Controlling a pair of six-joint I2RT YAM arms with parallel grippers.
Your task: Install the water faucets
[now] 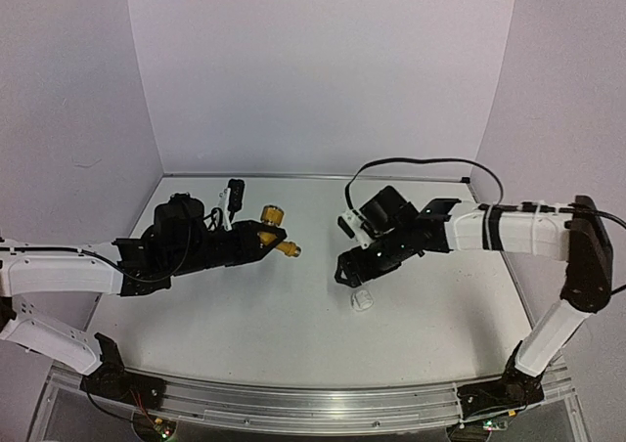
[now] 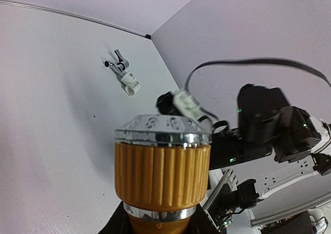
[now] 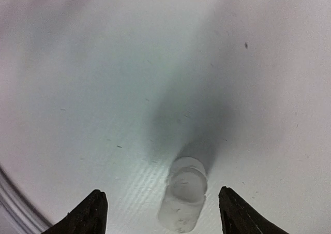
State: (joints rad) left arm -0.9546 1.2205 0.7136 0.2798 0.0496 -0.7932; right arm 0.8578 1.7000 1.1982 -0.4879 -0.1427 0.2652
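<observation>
My left gripper (image 1: 266, 235) is clamped on the brass faucet (image 1: 284, 246), held above the desk (image 1: 245, 315); I'd keep it steady. My right gripper (image 3: 161, 191) is wide open and empty, with the white fitting (image 3: 183, 200) lying untouched below its jaws; I'd centre, then close squarely. The knob hides my left fingers. The silver faucet (image 2: 120, 67), at eleven o'clock of the knob, is too small to read.

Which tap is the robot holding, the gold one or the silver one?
The brass-gold faucet: the left hand grips it. The silver faucet lies loose at the back of the table, a white fitting at its end.
</observation>
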